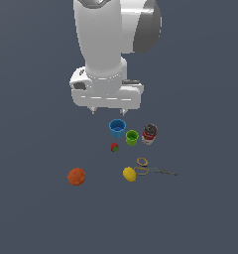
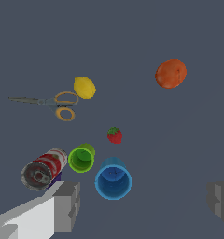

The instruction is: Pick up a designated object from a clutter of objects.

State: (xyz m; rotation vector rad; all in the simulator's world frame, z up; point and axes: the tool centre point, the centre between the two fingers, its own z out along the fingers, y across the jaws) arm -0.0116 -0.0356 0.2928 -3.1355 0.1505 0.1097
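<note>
A white robot arm hangs above a dark grey tabletop (image 1: 36,213), its claw (image 1: 108,111) spread wide, released, grasping nothing and touching nothing. In the wrist view, the two grey fingertips (image 2: 67,205) sit far apart at the picture's edges, with the blue cup showing between them.

The orange ball (image 1: 76,176) lies alone, well apart from the other items, toward the exterior view's left and clear of the claw.

Below the claw stand a blue cup (image 1: 117,128) and a green cup (image 1: 132,137), just beside each other, with a red-labelled can (image 1: 149,134) near the green cup. A tiny strawberry (image 1: 114,147) sits near the cups. A yellow lemon (image 1: 129,174) lies just beside the handles of the scissors (image 1: 150,168).
</note>
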